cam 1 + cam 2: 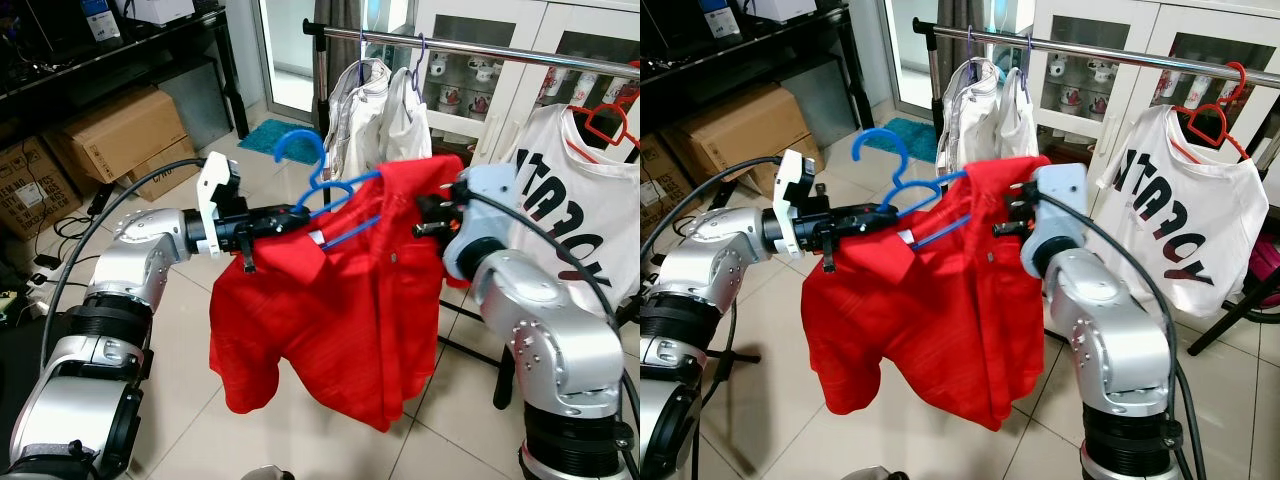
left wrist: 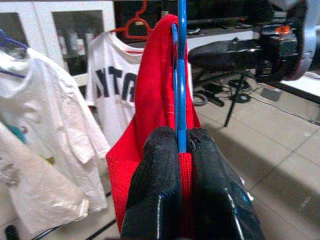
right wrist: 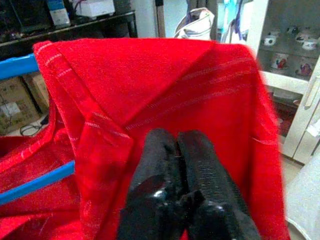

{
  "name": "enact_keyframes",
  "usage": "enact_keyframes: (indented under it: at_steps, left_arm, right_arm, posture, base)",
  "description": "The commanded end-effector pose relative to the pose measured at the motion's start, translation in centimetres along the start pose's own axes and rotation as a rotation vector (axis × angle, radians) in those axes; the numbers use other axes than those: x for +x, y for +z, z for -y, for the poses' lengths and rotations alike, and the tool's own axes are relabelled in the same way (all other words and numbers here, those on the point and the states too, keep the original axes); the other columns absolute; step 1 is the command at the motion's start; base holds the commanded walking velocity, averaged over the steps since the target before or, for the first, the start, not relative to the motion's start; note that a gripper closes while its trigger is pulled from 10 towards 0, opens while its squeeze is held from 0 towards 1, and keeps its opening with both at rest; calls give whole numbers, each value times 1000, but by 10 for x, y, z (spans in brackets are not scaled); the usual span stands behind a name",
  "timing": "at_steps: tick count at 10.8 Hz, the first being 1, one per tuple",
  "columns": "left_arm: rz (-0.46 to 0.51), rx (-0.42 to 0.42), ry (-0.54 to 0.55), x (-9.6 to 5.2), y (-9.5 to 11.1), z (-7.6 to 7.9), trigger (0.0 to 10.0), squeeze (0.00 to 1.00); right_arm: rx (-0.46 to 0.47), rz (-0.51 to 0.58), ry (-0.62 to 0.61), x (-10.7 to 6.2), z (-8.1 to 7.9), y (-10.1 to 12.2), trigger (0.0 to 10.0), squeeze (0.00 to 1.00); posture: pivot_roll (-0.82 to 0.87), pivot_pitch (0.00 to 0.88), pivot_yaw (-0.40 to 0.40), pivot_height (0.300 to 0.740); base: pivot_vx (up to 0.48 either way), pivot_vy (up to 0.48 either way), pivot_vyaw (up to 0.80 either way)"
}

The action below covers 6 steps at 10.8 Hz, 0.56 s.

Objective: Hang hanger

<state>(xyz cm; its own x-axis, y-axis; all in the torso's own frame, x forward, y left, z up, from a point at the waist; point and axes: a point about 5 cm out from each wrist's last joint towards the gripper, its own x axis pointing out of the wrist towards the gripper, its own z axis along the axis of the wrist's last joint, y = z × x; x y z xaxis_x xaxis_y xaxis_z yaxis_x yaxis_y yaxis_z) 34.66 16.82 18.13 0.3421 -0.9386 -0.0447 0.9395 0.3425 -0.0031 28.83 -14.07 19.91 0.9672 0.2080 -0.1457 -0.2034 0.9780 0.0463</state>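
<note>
Left gripper (image 2: 181, 150) first: its two black fingers (image 2: 155, 185) are pinched tight on the blue hanger (image 1: 335, 195), with a fold of the red shirt (image 1: 340, 320) caught between them, so wire and cloth travel as one. The right gripper (image 3: 177, 150) is shut but empty, its fingertips in front of the shirt's far shoulder. Outward now: the shirt hangs between the two arms, hem dropping free, the hanger's hook (image 1: 298, 150) poking up and unattached. The clothes rail (image 1: 480, 52) sits above and beyond the shirt, white garments (image 1: 385, 110) hanging from it just behind. Rightward along the rail hangs the printed white tee (image 1: 570, 190). Hanging, I'd say, remains to be done.
</note>
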Motion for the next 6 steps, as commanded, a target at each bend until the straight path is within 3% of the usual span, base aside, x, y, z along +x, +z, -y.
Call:
enact_keyframes:
  at_steps: [1, 4, 5, 6]
  left_arm:
    - [28, 50, 27, -1, 14, -5, 0, 0]
    - [18, 68, 49, 0, 12, -7, 0, 0]
    - [23, 76, 60, 1, 12, -8, 0, 0]
    - [27, 88, 81, 2, 12, -10, 0, 0]
  right_arm:
    - [13, 55, 31, -1, -3, 10, 0, 0]
    - [16, 85, 72, -2, -5, 15, 0, 0]
    - [-13, 77, 84, -2, -7, 15, 10000, 0]
    - [-1, 83, 117, -3, -13, 15, 10000, 1000]
  posture:
    - [-157, 0, 115, 740]
    - [-159, 0, 117, 740]
    - [-160, 0, 116, 740]
    - [-160, 0, 114, 740]
  base:
    - [0, 0, 0]
    - [0, 0, 0]
    - [0, 0, 0]
    - [0, 0, 0]
